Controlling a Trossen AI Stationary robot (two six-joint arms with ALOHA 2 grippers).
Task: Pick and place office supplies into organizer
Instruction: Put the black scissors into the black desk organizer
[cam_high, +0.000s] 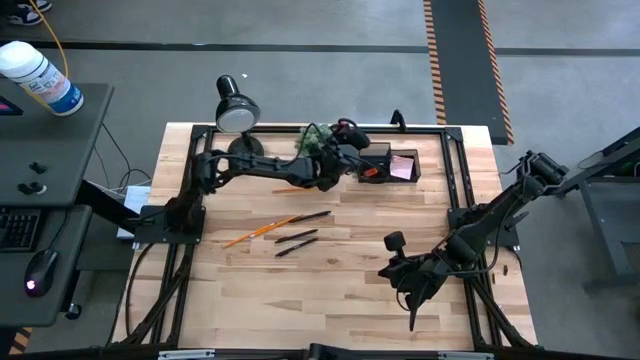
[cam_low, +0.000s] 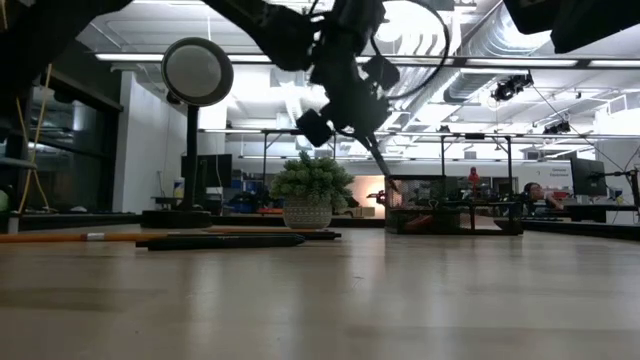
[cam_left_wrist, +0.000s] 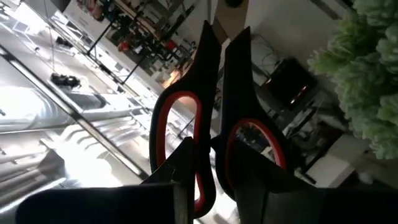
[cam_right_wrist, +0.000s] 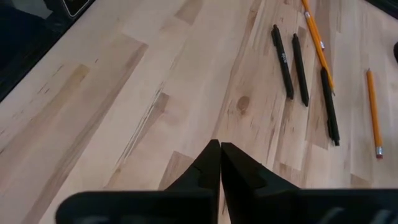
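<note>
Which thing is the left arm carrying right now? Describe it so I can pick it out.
Start at the lamp at the table's far edge, then follow the left arm to its end effector beside the plant, just short of the organizer. It grips the scissors: black handles with red-lined loops, unlike the pens and pencils mid-table.

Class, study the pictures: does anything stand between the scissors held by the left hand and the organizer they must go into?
Nothing visible blocks them. The left hand holds the scissors just beside the organizer. The green plant stands close on the hand's other side, not between them.
</note>
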